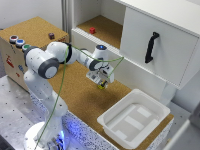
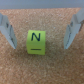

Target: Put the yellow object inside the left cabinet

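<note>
Fingers (image 2: 75, 30) spread wide on either side of the yellow object (image 2: 36, 42), not touching it

Seen from the wrist, the yellow object is a small cube with a black letter N and a line under it, sitting on the cork desk (image 1: 82, 95) between the two open fingers with bare cork on both sides. In the exterior view the gripper (image 1: 103, 82) hangs low over the cork, with the cube showing only as a small yellow speck at its tips. Further off, toward the exterior view's left of the white door with the black handle (image 1: 151, 47), the left cabinet (image 1: 106, 27) stands open with a small red cube (image 1: 92, 30) on its cork floor. A white tray (image 1: 134, 120) sits nearer, to the exterior view's right
</note>
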Motion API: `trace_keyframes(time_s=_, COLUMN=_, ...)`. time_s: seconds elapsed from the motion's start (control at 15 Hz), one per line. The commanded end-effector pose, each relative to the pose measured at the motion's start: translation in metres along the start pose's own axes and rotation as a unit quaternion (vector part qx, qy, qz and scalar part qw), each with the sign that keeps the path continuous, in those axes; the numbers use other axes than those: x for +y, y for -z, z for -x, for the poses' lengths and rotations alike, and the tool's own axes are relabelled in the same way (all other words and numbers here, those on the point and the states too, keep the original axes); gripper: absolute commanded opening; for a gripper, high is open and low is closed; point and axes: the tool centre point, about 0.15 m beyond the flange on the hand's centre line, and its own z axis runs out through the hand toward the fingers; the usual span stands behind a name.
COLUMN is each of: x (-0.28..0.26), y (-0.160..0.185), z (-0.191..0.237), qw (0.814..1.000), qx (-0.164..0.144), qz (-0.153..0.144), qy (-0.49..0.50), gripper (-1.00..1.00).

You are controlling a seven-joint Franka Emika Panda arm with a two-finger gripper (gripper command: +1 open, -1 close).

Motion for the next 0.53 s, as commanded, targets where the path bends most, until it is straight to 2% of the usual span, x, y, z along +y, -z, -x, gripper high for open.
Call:
trace_keyframes(time_s=0.0, x=-0.017, y=-0.032, z=-0.012, qw=1.000, qx=0.003, qz=0.010, qy=0.012, gripper=1.00)
trace_keyframes(time_s=0.07, x=-0.015, y=-0.036, z=-0.015, qw=1.000, qx=0.007, qz=0.020, qy=0.003, gripper=-1.00)
trace_keyframes(time_s=0.47, x=0.009, y=-0.047, z=-0.024, qw=0.999, qx=0.006, qz=0.027, qy=-0.036, gripper=-1.00)
